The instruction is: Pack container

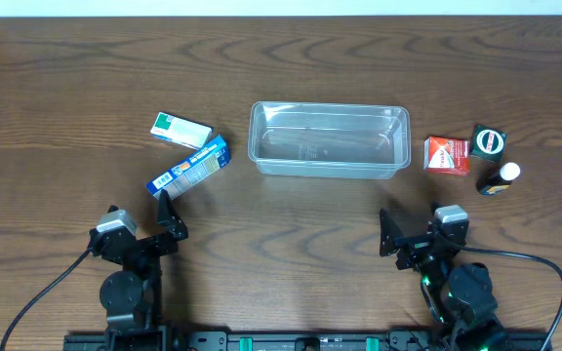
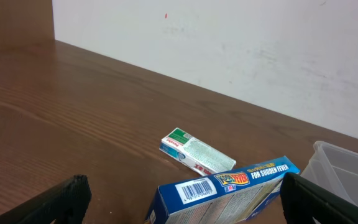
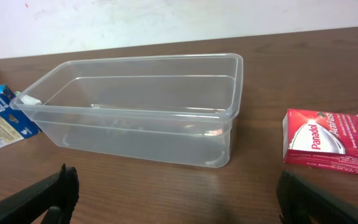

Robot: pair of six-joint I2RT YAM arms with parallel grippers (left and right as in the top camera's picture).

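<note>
The clear plastic container (image 1: pixel 327 139) stands empty at the table's middle; it also shows in the right wrist view (image 3: pixel 142 112). A blue box (image 1: pixel 187 167) and a green-and-white box (image 1: pixel 180 129) lie to its left, both also in the left wrist view, the blue box (image 2: pixel 229 196) in front of the green-and-white box (image 2: pixel 197 152). A red box (image 1: pixel 447 154) lies to its right, also in the right wrist view (image 3: pixel 331 144). My left gripper (image 1: pixel 169 216) is open and empty just short of the blue box. My right gripper (image 1: pixel 390 234) is open and empty in front of the container.
A small dark green box and a small dark bottle with a white cap (image 1: pixel 499 178) lie at the far right beyond the red box. A pale wall (image 2: pixel 229 43) runs behind the table's far edge.
</note>
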